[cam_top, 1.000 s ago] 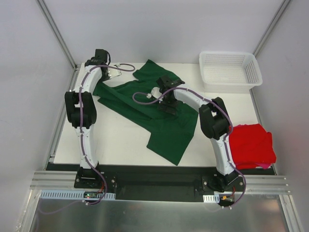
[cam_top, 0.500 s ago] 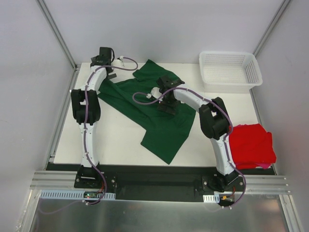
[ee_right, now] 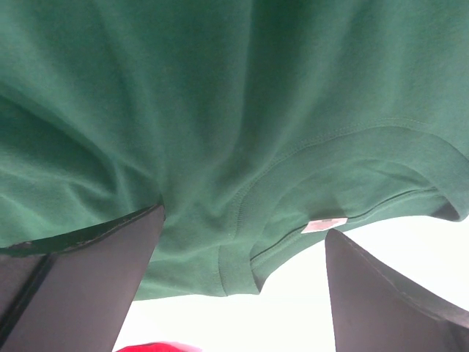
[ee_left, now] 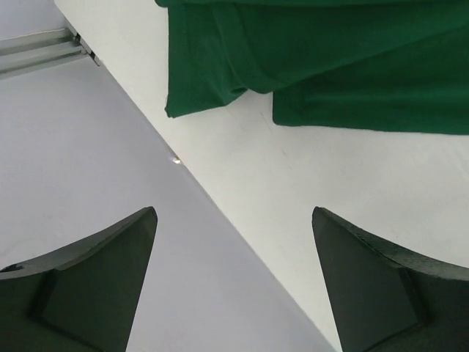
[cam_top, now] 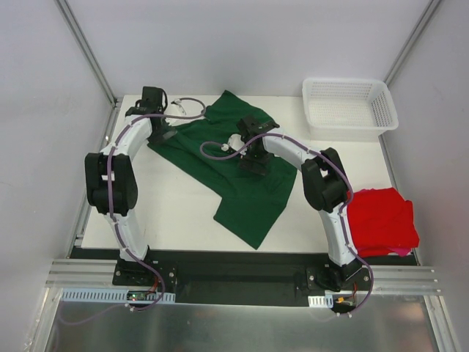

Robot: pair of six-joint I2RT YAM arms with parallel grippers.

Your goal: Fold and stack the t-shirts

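Green t-shirt (cam_top: 238,172): it lies spread but wrinkled on the white counter (cam_top: 176,213), in the far and middle part, between the two arms.
Long axis: it runs slantwise, from the far left of the counter down to a narrow end near the middle of the near edge.
Collar: in the right wrist view the round neck opening with a small white label (ee_right: 325,225) is seen at the edge of the cloth; which way it points on the counter I cannot tell.
Left arm (cam_top: 110,183): it reaches to the far left corner, just beside the left edge of the green cloth.
Left jaws: wide open and holding nothing; they hang over the counter's left edge, apart from the cloth.
Right arm (cam_top: 322,183): it bends over the middle of the green t-shirt.
Right jaws: wide open over the cloth next to the collar and not closed on any fold; whether the tips touch, I cannot tell.
Red t-shirt (cam_top: 381,220): a folded heap at the near right, beside the right arm.
Basket (cam_top: 350,108): white mesh, far right corner.
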